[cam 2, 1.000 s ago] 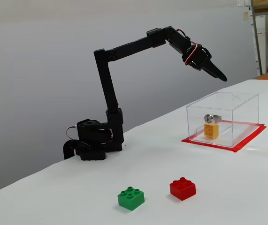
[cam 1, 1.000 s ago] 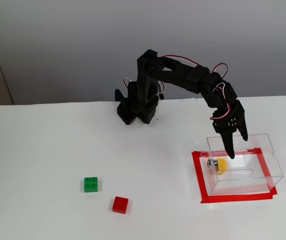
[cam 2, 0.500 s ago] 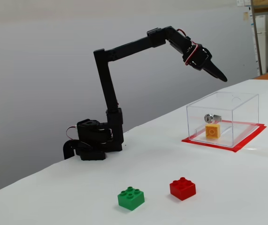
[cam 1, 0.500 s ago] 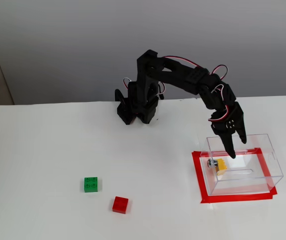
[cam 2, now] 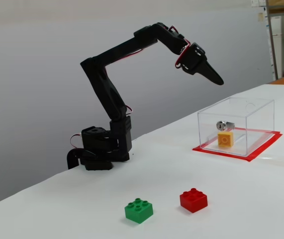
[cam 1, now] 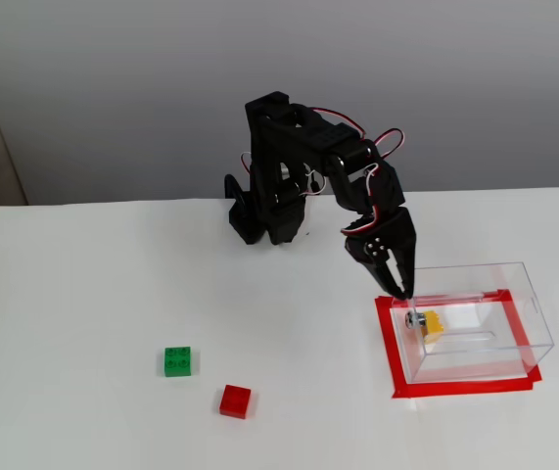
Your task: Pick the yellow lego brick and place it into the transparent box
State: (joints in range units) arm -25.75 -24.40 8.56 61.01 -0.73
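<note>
The yellow lego brick (cam 1: 433, 324) (cam 2: 225, 140) lies inside the transparent box (cam 1: 535, 315) (cam 2: 253, 122), near its left wall in a fixed view, just beside the small metal fitting (cam 1: 414, 319) (cam 2: 225, 124). My gripper (cam 1: 402, 291) (cam 2: 218, 79) hangs above the box's left side. It points down, holds nothing, and its jaws look closed together. It is well clear of the brick and above the box rim.
The box stands in a red tape frame (cam 1: 393, 352) (cam 2: 261, 150) on the white table. A green brick (cam 1: 177, 361) (cam 2: 139, 210) and a red brick (cam 1: 236, 401) (cam 2: 193, 200) lie apart from the box. The arm's base (cam 1: 259, 215) (cam 2: 102, 149) stands at the table's back edge.
</note>
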